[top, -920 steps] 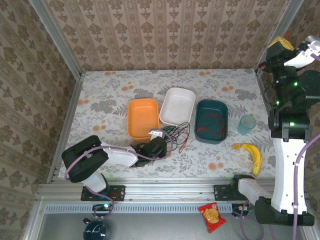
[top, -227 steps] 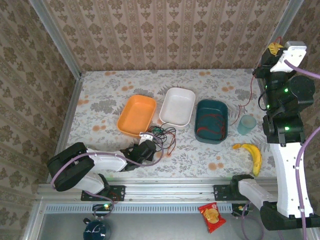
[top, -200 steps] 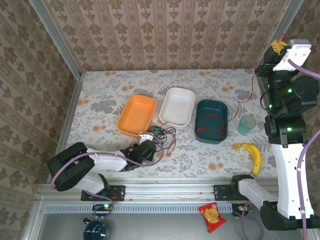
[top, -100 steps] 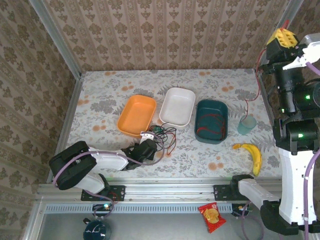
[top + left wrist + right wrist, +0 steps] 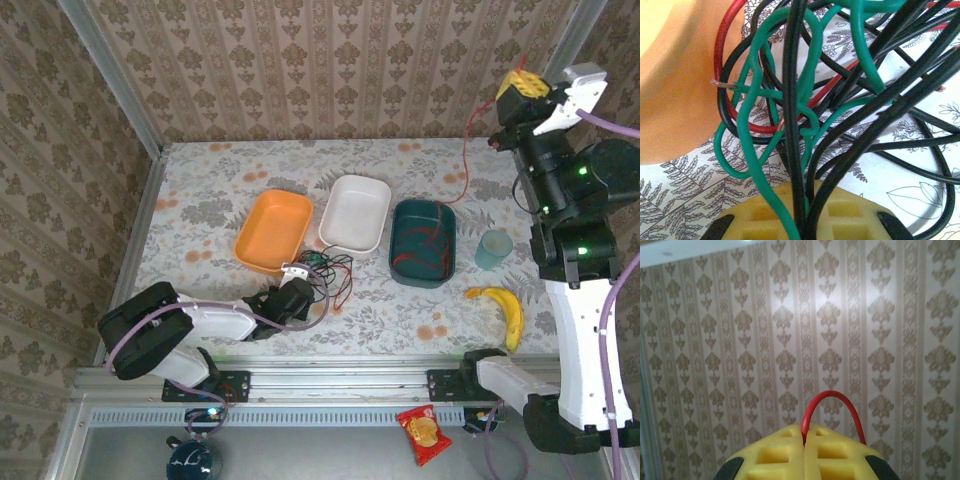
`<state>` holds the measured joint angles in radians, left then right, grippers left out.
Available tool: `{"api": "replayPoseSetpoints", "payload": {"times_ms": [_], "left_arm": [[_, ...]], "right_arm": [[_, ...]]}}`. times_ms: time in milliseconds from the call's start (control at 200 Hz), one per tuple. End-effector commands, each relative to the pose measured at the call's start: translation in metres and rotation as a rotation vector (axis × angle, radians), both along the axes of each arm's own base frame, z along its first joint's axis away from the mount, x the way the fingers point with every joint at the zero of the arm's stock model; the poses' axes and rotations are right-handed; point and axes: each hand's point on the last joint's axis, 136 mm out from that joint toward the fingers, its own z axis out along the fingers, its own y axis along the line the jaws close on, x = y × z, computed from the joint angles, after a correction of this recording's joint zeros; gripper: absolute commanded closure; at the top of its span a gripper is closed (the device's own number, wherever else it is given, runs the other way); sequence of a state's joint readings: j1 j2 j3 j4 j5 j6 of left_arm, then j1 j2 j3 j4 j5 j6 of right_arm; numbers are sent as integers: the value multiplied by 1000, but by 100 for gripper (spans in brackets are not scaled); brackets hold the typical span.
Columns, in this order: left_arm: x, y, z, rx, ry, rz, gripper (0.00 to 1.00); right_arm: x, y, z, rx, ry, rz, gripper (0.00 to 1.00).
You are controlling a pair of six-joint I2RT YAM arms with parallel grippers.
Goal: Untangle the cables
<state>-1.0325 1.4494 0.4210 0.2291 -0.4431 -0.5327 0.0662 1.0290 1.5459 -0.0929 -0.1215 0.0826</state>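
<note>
The left tool [image 5: 802, 223] lies low on the table [image 5: 200, 195], its yellow pads [image 5: 845, 220] pressed together on black and green strands of the cables [image 5: 328, 271]. That tangle rests just in front of the orange tray [image 5: 272, 230] and the white tray [image 5: 355, 212]. The right tool [image 5: 521, 86] is raised high near the back wall. It is clamped on a red cable [image 5: 832, 392] that arches above its pads and trails down into the teal bin [image 5: 450, 250].

The cables [image 5: 792, 100] have a smooth, glossy plastic coat; one red end shows bare metal. The orange tray [image 5: 272, 232] is smooth plastic; the floral table cover [image 5: 200, 190] looks matt.
</note>
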Motion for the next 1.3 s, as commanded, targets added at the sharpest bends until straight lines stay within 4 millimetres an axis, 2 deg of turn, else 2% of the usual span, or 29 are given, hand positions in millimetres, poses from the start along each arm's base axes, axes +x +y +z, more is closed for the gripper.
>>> {"api": "replayPoseSetpoints", "payload": {"times_ms": [0,75,185,330,435,630,790,1005,1110,1260,1295], "left_arm": [[-11,6,-20,70,76,-35,100],[-11,6,-21,72,78,-35,100],[-10,6,-21,73,80,-37,100],[-11,4,-23,75,88,-47,100],[-10,1,-24,77,91,-55,100],[-10,0,-25,80,94,-60,100],[-9,-4,-20,70,83,-76,100],[-9,-31,11,-23,53,-190,100],[-13,-45,26,-112,66,-281,100],[-18,-54,35,-198,105,-353,100],[-18,-55,34,-201,111,-359,100]], "right_arm": [[13,7,-43,16,122,-3,100],[18,14,-78,30,210,-8,100],[23,26,-141,64,360,11,100],[24,19,-221,127,541,-73,100],[22,11,-266,183,641,-133,100],[24,12,-321,186,781,-156,100],[34,13,-363,211,884,-193,100],[52,21,-431,257,1043,-229,100],[58,28,-455,276,1105,-217,100],[57,32,-487,279,1211,-230,100],[57,33,-493,277,1236,-235,95]]}}
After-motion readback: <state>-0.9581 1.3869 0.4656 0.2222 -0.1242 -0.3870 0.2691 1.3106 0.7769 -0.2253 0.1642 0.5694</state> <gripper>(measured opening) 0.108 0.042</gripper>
